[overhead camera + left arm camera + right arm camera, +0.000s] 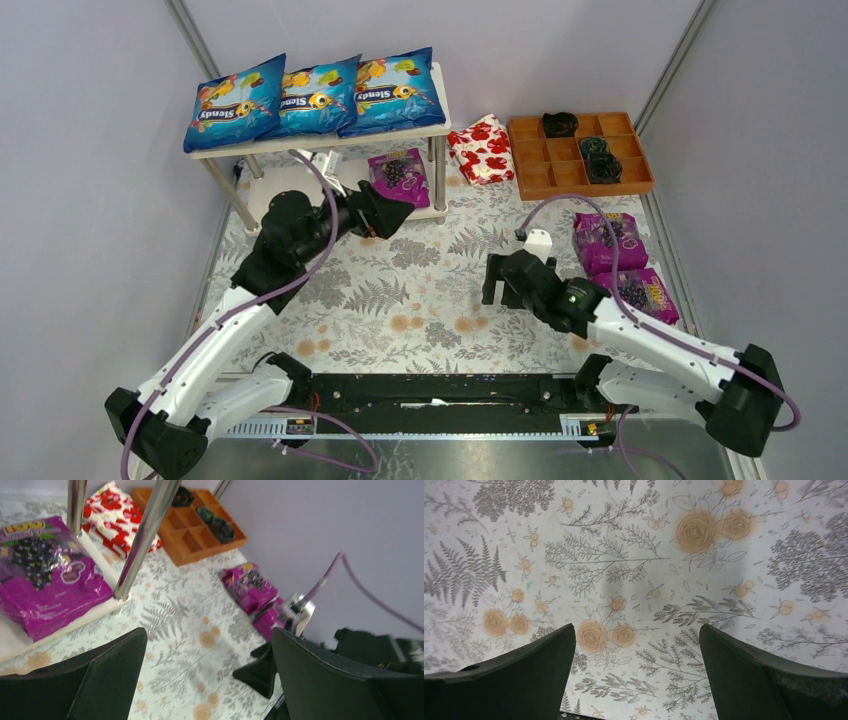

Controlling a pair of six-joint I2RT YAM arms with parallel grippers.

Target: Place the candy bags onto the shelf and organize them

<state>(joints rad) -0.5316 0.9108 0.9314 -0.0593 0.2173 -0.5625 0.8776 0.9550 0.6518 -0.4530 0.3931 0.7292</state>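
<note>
Three blue candy bags (318, 95) lie side by side on the top board of the shelf (330, 143). One purple bag (398, 175) lies on the lower board and also shows in the left wrist view (45, 580). Two more purple bags (608, 242) (645, 292) lie on the table at the right, seen from the left wrist too (250, 586). My left gripper (400, 215) (207, 635) is open and empty, just in front of the lower board's right end. My right gripper (497, 285) (636, 630) is open and empty over the patterned cloth, left of the two loose bags.
A red-and-white floral packet (481, 148) (117, 517) lies right of the shelf. A brown compartmented tray (580, 153) (200, 527) holds dark items at the back right. A metal shelf leg (145, 535) stands close to my left gripper. Grey walls enclose the table.
</note>
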